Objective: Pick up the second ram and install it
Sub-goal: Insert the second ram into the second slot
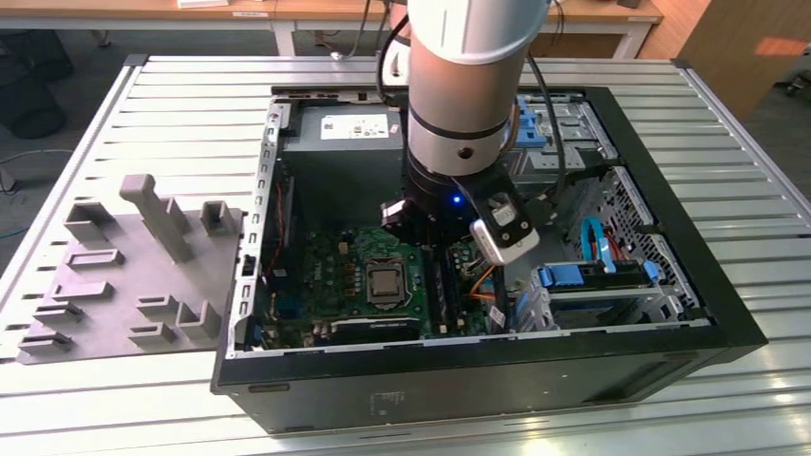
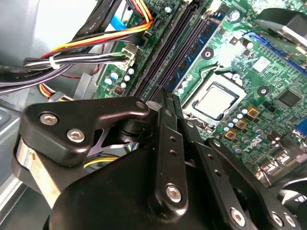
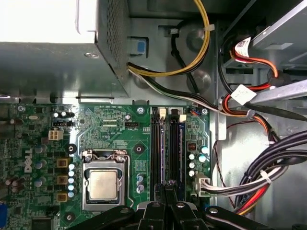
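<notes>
The second ram [image 3: 166, 148] shows as a thin dark stick seen edge-on, standing along a memory slot of the green motherboard [image 3: 110, 124]. My gripper [image 3: 169, 186] is shut on its middle, fingertips closed on either side of it right above the slot. In the second wrist view the gripper [image 2: 169, 98] meets the same dark ram [image 2: 180, 52]. There the ram shows as a blue stick [image 2: 199, 50] with black chips. In the exterior view the gripper [image 1: 434, 249] reaches down inside the open computer case.
The processor socket [image 3: 103, 184] lies beside the slots. Bundled cables [image 3: 259, 172] run close on the slots' other side, and the metal power supply [image 3: 53, 67] is nearby. A grey tray [image 1: 127, 275] with upright blocks sits outside the case, at the exterior view's left.
</notes>
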